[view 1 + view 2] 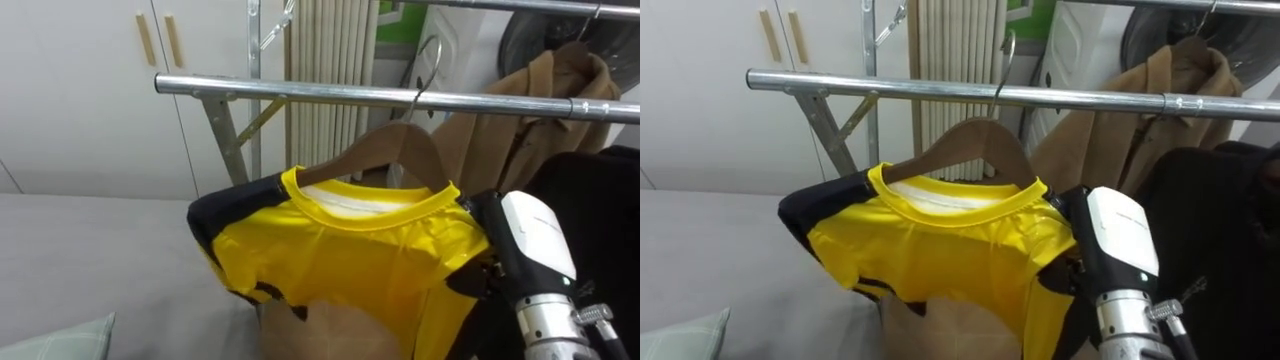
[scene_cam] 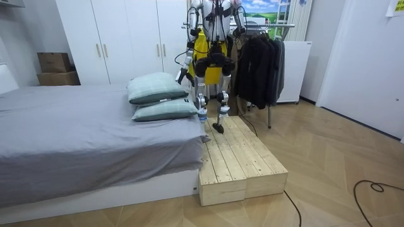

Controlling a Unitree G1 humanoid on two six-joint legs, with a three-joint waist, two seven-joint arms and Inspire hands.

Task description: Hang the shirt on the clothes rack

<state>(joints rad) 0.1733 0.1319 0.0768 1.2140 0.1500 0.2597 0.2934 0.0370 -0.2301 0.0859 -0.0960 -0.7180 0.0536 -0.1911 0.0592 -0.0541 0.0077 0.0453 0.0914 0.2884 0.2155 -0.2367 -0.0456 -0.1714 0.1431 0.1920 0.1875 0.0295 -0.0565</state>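
Now yellow shirt [image 1: 350, 250] (on hanger [image 1: 400, 145]) touches right robot hand [image 1: 535, 235].

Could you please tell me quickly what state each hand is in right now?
Left hand: cannot be told, low at its side.
Right hand: closed, at the yellow shirt's shoulder.

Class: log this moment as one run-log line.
shirt: on hanger | hook: at rail, top above it | right hand: behind shirt's shoulder | robot: on platform by bed
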